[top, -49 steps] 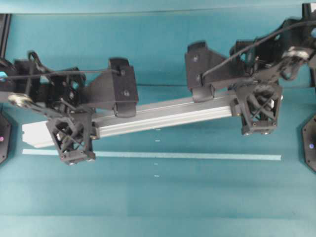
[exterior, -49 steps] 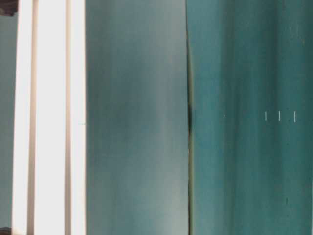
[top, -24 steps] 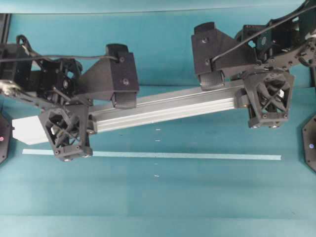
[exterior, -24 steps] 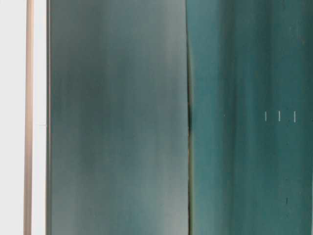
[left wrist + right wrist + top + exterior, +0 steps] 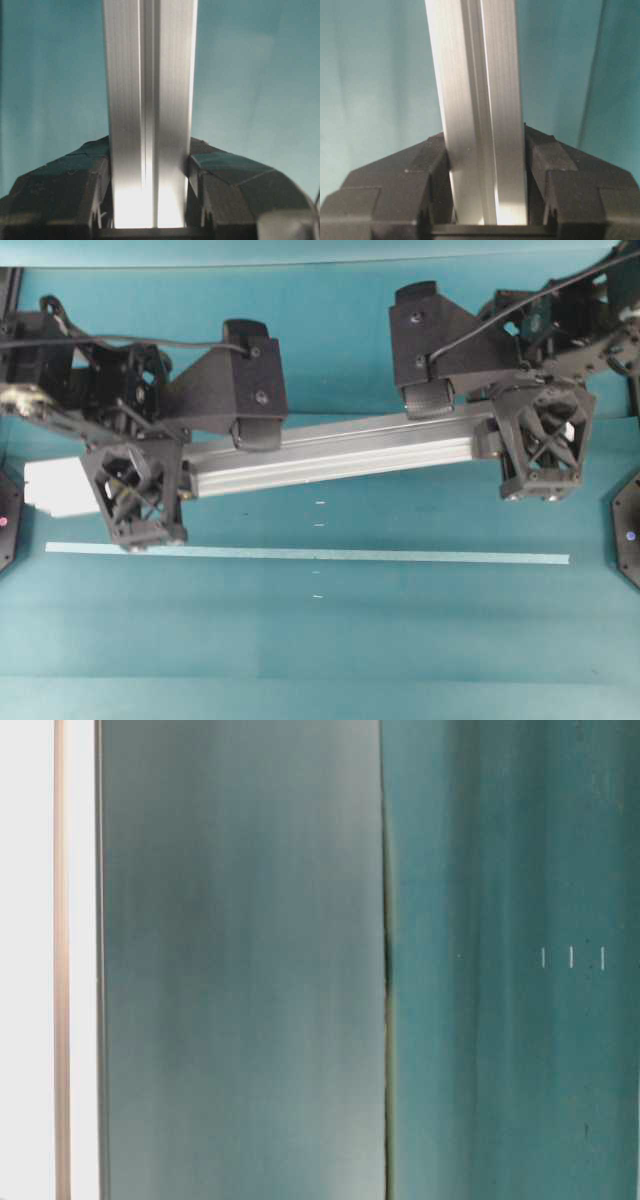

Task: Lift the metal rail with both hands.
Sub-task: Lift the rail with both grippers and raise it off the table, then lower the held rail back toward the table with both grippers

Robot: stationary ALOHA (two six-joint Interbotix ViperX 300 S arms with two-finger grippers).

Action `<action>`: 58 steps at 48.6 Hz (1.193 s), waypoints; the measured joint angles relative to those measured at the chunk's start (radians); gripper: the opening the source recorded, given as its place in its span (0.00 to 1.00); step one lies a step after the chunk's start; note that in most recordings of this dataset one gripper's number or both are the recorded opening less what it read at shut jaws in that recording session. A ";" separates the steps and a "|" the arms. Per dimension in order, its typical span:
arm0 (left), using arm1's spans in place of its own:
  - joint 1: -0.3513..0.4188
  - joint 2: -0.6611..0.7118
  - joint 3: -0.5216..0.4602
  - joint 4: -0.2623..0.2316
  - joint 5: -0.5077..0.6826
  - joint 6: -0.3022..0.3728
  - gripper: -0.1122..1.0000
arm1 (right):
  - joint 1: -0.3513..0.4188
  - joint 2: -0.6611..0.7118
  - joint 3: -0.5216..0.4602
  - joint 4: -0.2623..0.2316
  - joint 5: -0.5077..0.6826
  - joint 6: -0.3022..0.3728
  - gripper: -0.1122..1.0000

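The metal rail (image 5: 330,455) is a long silver-grey bar with lengthwise grooves, slanting slightly upward toward the right in the overhead view. The left claw (image 5: 150,200) and the right claw (image 5: 487,200) each clamp one end.

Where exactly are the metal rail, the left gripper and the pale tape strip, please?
metal rail (image 5: 340,452): overhead view, mid-span top face.
left gripper (image 5: 150,200): left wrist view, between its fingertips.
tape strip (image 5: 400,557): overhead view, its middle stretch.
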 measured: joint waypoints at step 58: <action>0.060 -0.005 0.273 0.000 -0.345 0.120 0.36 | 0.044 -0.049 0.362 -0.005 -0.253 0.143 0.44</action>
